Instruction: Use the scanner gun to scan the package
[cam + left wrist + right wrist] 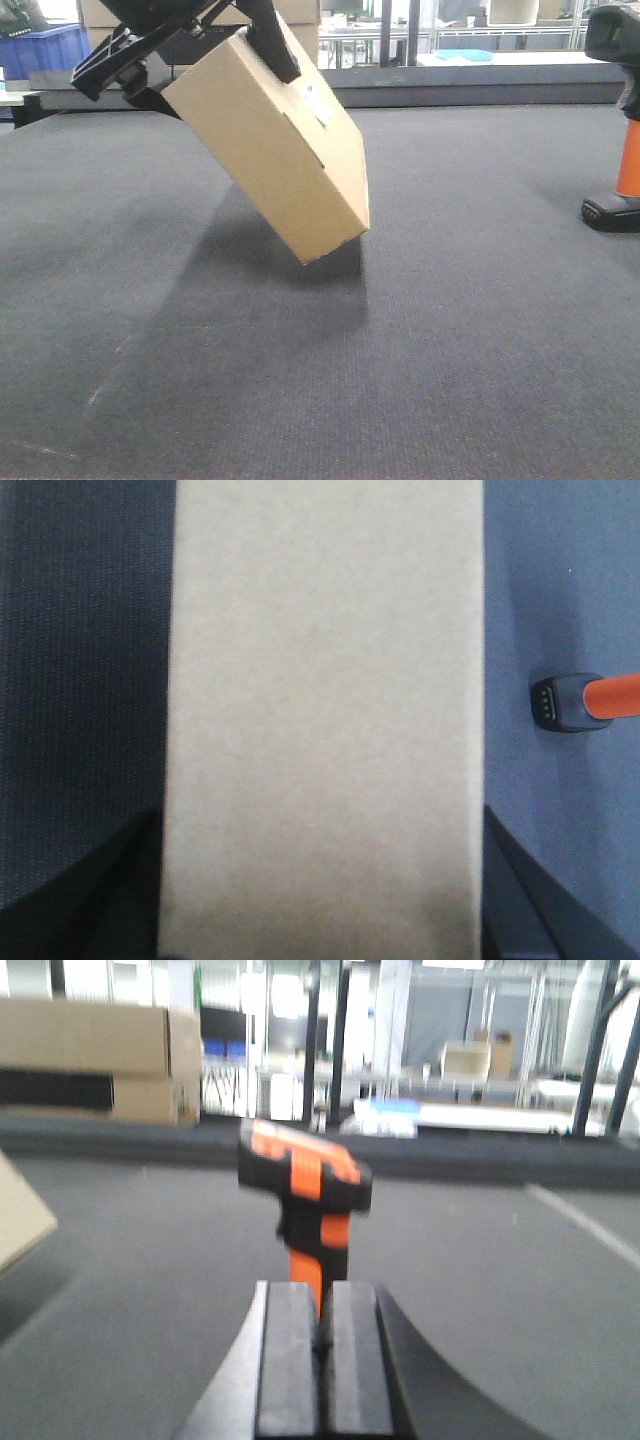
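Observation:
The package (270, 150), a plain tan cardboard box with a small white label (318, 105), hangs tilted, its low corner at or just above the dark mat. My left gripper (215, 85) is shut on its upper end, black fingers (272, 40) on both sides. In the left wrist view the package (320, 680) fills the middle between the jaws of the gripper (320, 900). The scanner gun (628, 130), black head on an orange handle, stands upright at the far right. My right gripper (320, 1360) is shut on nothing, with the scanner gun (305, 1195) standing just beyond it.
A wide carton with a dark panel (90, 1060) stands at the back left. A blue crate (45, 50) sits behind the mat's far edge (450, 95), with racks and tables beyond. The scanner gun's base (560, 700) lies right of the package.

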Action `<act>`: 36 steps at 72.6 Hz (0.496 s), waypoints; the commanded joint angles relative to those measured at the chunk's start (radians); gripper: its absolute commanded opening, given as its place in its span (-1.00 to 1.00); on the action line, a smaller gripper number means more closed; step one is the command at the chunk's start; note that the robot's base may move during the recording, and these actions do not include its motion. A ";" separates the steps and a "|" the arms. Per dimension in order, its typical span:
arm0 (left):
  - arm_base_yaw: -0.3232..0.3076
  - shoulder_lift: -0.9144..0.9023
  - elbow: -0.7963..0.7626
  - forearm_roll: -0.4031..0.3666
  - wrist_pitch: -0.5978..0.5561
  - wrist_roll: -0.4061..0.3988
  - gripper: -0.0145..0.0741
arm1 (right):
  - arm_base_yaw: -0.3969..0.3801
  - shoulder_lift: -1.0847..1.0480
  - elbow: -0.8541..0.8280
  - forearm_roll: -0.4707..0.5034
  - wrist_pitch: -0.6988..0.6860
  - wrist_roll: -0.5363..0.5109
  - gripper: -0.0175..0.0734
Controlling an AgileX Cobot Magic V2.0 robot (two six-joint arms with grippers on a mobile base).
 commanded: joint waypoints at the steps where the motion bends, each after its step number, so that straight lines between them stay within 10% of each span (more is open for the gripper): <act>1: 0.002 -0.006 -0.003 -0.010 -0.009 0.007 -0.92 | -0.003 -0.003 0.000 -0.006 -0.111 -0.002 -0.98; 36: 0.002 -0.006 -0.003 -0.010 -0.009 0.007 -0.92 | -0.003 0.214 -0.288 -0.006 0.179 -0.002 -0.98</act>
